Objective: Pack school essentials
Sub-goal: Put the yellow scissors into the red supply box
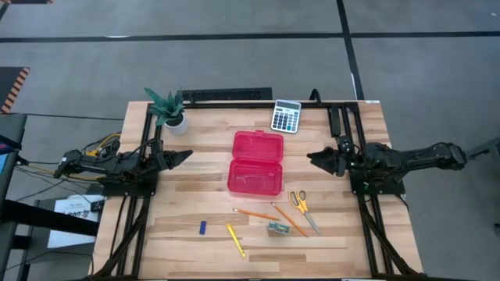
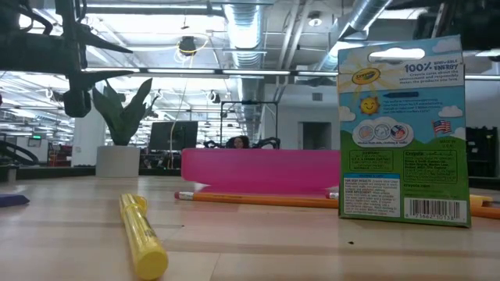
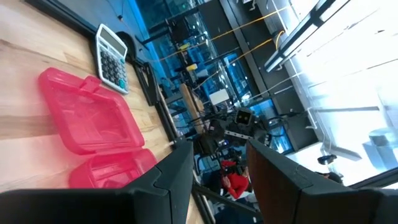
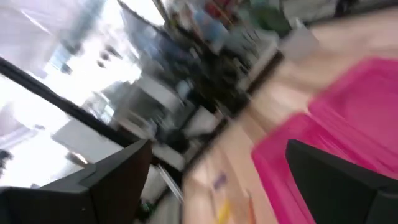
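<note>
The school essentials lie on the near part of the table: yellow-orange-handled scissors (image 1: 300, 206), two thin orange pencils (image 1: 254, 213), a yellow stick (image 1: 235, 240) (image 2: 143, 234), a tiny blue piece (image 1: 202, 227) and a green-yellow crayon box (image 1: 277, 228) (image 2: 404, 133) standing upright on its end. A red hinged case (image 1: 256, 162) (image 3: 93, 118) lies open at the table's middle. My left gripper (image 1: 183, 157) (image 3: 217, 165) hovers open to the left of the case. My right gripper (image 1: 315, 158) (image 4: 217, 180) hovers open to its right. Both point at the case and touch nothing.
A grey calculator (image 1: 286, 115) (image 3: 112, 53) lies at the far edge, right of centre. A small potted plant (image 1: 168, 109) stands at the far left corner. Bare wood shows between the case and the stationery and along the near edge (image 1: 258, 265).
</note>
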You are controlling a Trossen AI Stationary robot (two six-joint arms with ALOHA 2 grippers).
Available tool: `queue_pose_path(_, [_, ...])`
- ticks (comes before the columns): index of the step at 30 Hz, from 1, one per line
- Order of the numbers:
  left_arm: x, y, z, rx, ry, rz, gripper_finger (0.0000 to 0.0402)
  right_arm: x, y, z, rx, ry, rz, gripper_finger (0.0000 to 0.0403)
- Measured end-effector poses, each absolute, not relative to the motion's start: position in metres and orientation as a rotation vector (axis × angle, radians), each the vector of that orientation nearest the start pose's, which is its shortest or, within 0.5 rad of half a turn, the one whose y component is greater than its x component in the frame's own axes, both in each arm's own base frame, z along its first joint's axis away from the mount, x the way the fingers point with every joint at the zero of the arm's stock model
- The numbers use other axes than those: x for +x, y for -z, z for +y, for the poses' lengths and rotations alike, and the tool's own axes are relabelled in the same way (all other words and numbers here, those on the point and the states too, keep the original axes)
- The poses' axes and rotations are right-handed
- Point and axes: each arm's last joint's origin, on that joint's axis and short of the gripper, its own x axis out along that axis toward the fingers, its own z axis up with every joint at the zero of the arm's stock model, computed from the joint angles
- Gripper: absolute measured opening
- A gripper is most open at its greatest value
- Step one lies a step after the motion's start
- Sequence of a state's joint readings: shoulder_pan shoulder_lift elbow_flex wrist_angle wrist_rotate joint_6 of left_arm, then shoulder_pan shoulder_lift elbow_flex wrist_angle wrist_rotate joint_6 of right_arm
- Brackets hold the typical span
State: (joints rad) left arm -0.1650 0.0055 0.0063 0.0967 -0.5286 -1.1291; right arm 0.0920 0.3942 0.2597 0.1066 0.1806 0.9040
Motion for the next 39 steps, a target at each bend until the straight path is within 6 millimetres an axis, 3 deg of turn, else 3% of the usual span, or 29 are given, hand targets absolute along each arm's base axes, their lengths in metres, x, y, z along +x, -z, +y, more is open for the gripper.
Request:
queue_pose_path(7, [0.094, -0.174, -0.001, -1.156, -0.271, -0.289, 0.0137, 0.128, -0.290, 0.023, 0.846, 0.135, 0.349, 0.0395])
queue_pose_path(12, [0.095, -0.174, -0.001, -1.167, -0.261, -0.285, 0.0137, 0.136, -0.298, 0.053, 0.887, 0.141, 0.659, 0.0395])
queue_pose_path(19, [0.095, -0.174, -0.001, -1.167, -0.254, -0.280, 0.0137, 0.131, -0.270, 0.122, 0.971, 0.205, 0.878, 0.0395])
queue_pose_path(25, [0.095, -0.174, -0.001, -1.166, -0.262, -0.284, 0.0137, 0.128, -0.225, 0.172, 0.886, 0.413, 0.835, 0.0392])
queue_pose_path(29, [0.094, -0.174, -0.001, -1.165, -0.280, -0.295, 0.0137, 0.136, -0.196, 0.186, 0.793, 0.511, 0.861, 0.0352])
queue_pose_path(34, [0.094, -0.174, -0.001, -1.164, -0.281, -0.294, 0.0137, 0.143, -0.177, 0.195, 0.661, 0.508, 0.828, 0.0276])
queue_pose_path(39, [0.094, -0.174, -0.001, -1.153, -0.283, -0.292, 0.0137, 0.152, -0.161, 0.192, 0.492, 0.565, 0.736, 0.0249])
